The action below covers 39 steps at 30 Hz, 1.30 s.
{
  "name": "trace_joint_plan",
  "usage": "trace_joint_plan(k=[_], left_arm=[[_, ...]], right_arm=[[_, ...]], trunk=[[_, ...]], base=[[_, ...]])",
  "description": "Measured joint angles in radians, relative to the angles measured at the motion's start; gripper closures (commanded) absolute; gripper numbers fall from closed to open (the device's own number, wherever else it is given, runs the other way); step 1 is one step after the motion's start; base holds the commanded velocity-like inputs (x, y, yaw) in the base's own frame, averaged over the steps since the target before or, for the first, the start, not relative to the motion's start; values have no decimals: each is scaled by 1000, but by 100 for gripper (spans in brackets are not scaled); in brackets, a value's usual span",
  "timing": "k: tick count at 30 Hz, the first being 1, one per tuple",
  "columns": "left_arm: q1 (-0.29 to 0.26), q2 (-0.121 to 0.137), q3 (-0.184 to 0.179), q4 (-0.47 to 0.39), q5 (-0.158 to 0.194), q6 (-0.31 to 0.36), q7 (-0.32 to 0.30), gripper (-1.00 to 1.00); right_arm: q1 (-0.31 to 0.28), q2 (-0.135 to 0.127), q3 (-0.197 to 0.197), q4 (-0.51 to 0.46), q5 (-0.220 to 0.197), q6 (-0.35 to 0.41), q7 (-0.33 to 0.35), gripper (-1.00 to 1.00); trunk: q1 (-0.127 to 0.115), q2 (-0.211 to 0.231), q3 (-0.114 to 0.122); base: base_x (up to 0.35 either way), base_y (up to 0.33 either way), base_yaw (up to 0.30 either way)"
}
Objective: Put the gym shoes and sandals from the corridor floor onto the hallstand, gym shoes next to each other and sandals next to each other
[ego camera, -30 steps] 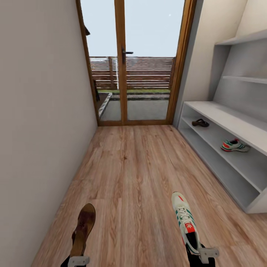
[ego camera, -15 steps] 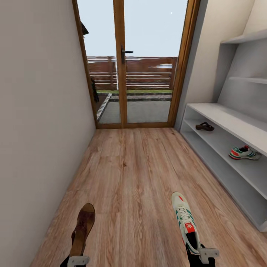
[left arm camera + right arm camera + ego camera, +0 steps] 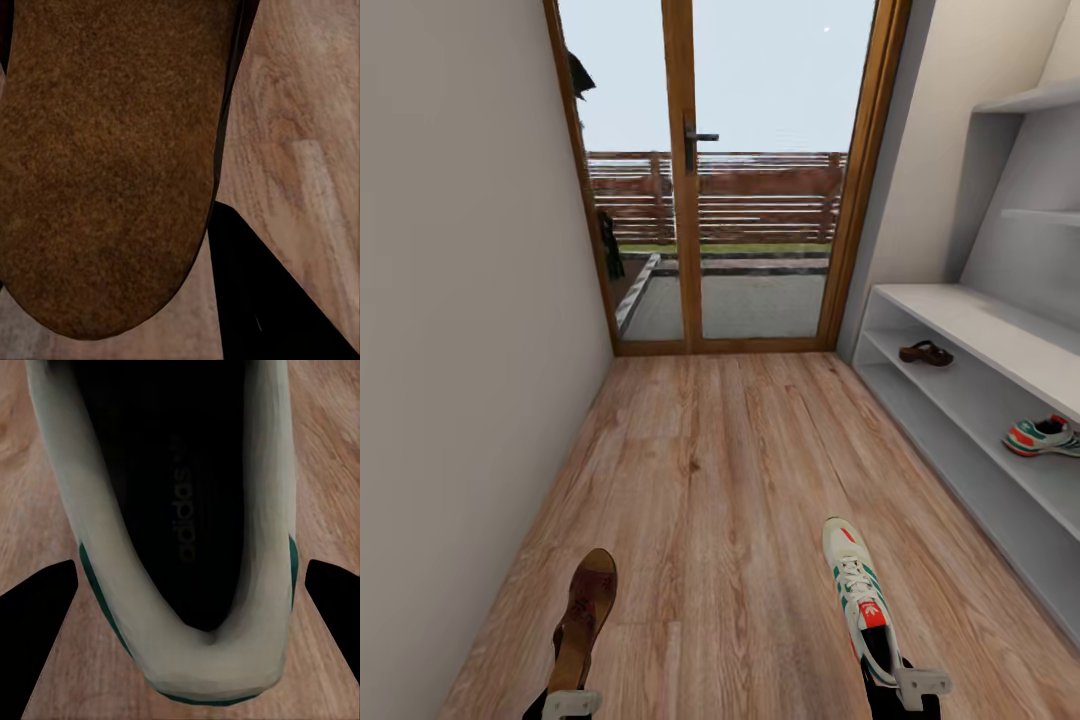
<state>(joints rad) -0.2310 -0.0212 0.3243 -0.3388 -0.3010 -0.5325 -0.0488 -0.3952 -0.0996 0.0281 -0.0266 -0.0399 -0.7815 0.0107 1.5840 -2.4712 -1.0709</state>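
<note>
At lower left, the left gripper (image 3: 571, 702) grips a sandal (image 3: 585, 617) by its heel, clear of the floor (image 3: 720, 480). Beside it, the right gripper (image 3: 908, 690) clamps a gym shoe (image 3: 860, 596) likewise. At right, the rack (image 3: 1000, 340) carries the second sandal (image 3: 926, 352) and second shoe (image 3: 1044, 436) on one shelf, well apart. Step in hand: carrying. Next move, judged: turn toward the rack and set each beside its mate.

Plain pale wall (image 3: 460, 300), wood-framed glass door (image 3: 720, 180), fence (image 3: 760, 195) outside, possibly overcast daylight

Wood-framed glass door (image 3: 690, 200), slatted fence (image 3: 760, 195) beyond.
</note>
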Motion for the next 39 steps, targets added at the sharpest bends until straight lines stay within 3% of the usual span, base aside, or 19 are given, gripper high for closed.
trace_joint_plan(k=[39], left_arm=[[0,-1,0,0,0,0,0,100]], right_arm=[[0,-1,0,0,0,0,1,100]], trunk=[[0,0,0]], base=[[340,0,0]])
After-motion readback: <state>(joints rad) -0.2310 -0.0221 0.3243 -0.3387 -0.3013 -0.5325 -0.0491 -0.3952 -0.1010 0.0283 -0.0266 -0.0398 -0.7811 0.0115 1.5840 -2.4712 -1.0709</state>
